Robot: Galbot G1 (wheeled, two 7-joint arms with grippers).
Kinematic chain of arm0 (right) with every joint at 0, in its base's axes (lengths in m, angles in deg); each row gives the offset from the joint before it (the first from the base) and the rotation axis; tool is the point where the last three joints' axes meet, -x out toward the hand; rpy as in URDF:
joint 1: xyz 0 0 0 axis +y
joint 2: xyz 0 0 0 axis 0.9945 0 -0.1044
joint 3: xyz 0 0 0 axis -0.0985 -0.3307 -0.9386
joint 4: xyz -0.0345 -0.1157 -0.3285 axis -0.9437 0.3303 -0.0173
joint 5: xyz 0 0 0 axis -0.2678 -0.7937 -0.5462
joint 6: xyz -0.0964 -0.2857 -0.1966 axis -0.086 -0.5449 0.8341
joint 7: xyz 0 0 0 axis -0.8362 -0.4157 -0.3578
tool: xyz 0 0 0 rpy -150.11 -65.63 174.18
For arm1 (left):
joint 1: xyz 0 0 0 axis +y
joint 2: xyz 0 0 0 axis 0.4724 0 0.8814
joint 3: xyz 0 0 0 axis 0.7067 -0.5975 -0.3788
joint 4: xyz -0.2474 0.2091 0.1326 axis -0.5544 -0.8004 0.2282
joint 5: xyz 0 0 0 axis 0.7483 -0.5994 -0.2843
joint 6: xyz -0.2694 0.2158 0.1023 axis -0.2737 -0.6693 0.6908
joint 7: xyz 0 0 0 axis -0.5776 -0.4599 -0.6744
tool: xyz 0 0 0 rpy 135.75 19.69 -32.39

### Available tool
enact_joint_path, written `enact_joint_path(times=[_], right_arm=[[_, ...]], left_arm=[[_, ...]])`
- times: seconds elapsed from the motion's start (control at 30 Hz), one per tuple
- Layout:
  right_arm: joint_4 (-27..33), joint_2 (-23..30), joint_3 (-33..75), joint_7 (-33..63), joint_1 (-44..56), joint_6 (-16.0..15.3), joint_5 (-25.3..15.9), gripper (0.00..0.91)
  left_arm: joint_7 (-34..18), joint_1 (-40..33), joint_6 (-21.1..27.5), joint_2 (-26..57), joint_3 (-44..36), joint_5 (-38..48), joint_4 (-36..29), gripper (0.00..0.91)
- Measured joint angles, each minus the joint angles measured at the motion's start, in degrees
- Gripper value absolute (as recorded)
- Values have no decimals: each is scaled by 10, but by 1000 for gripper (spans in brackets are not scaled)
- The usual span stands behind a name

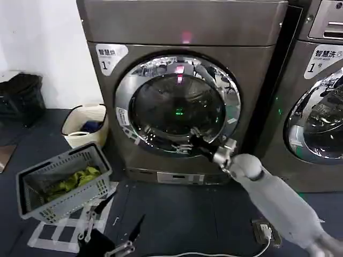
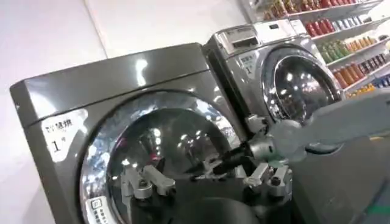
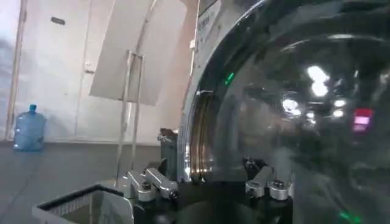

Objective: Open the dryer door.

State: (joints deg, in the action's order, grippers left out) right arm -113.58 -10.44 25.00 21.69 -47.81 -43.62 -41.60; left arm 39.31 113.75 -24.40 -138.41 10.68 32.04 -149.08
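Note:
The grey dryer point(image 1: 182, 32) faces me with its round chrome-rimmed glass door point(image 1: 177, 104). My right gripper point(image 1: 188, 144) is at the door's lower rim, its grey arm reaching in from the lower right. In the right wrist view the right gripper point(image 3: 210, 184) is open, its fingers spread either side of the chrome door rim point(image 3: 198, 140), gripping nothing. Whether the door is ajar I cannot tell. My left gripper point(image 1: 115, 225) hangs low over the floor, well apart from the dryer. The left wrist view shows the left gripper point(image 2: 207, 182) open and empty, facing the door point(image 2: 158, 152).
A grey basket point(image 1: 64, 184) of green clothes sits on the floor at the left, with a cream basket point(image 1: 86, 126) behind it and a black bag point(image 1: 21, 99) by the wall. A second machine point(image 1: 316, 107) stands to the right. A white cable point(image 1: 265, 233) lies on the floor.

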Motion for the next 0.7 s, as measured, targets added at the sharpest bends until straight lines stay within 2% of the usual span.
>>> enact_joint_path(times=[0.7], right_arm=[[75,75,-59,19,-84,-29,-17,907]], left_arm=[[1,-13,1,-4,-2,0,8,907]])
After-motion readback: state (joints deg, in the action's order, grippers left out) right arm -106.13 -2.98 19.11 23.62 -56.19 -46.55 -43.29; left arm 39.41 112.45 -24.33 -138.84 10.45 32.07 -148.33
